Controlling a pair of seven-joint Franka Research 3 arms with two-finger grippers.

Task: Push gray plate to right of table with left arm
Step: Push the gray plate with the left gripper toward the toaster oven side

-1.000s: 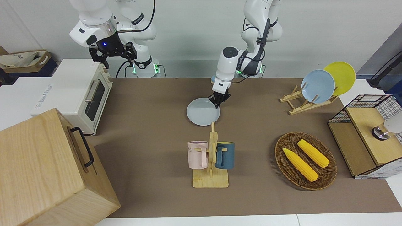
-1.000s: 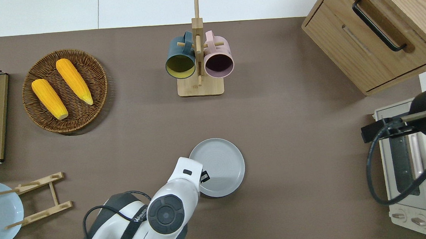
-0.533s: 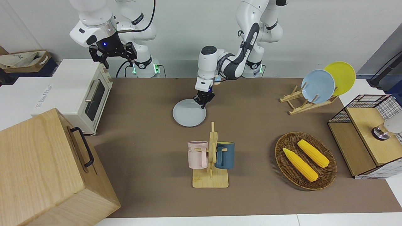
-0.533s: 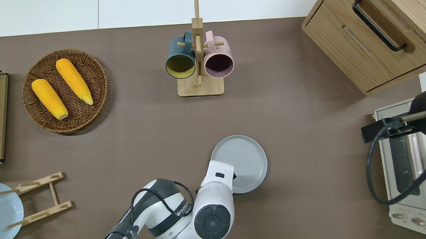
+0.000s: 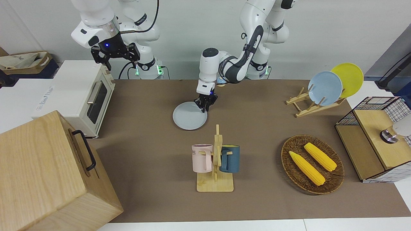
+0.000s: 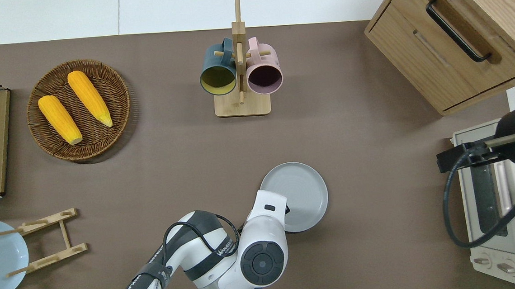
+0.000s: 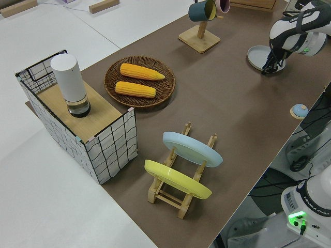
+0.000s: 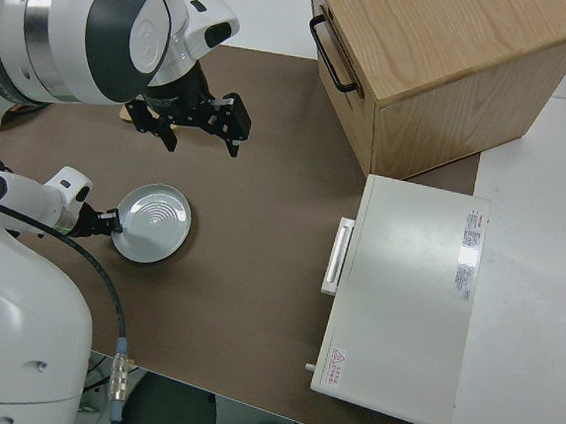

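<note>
The gray plate (image 5: 188, 119) lies flat on the brown table (image 5: 144, 96), nearer to the robots than the mug rack. It also shows in the overhead view (image 6: 303, 189) and the right side view (image 8: 155, 223). My left gripper (image 5: 204, 108) is low, partly open and empty. Its tips touch the plate's rim on the side toward the left arm's end (image 6: 285, 210). My right gripper (image 5: 122, 62) is open and empty, and that arm is parked.
A mug rack (image 5: 215, 160) with a pink and a blue mug stands farther out. A toaster oven (image 5: 80, 96) and a wooden cabinet (image 5: 48, 173) fill the right arm's end. A corn basket (image 5: 313, 163), a plate rack (image 5: 324, 88) and a wire box (image 5: 379, 141) fill the left arm's end.
My left gripper has slid the gray plate along the table toward the right arm's end, most of the way in the first half second. The right arm has not moved.
</note>
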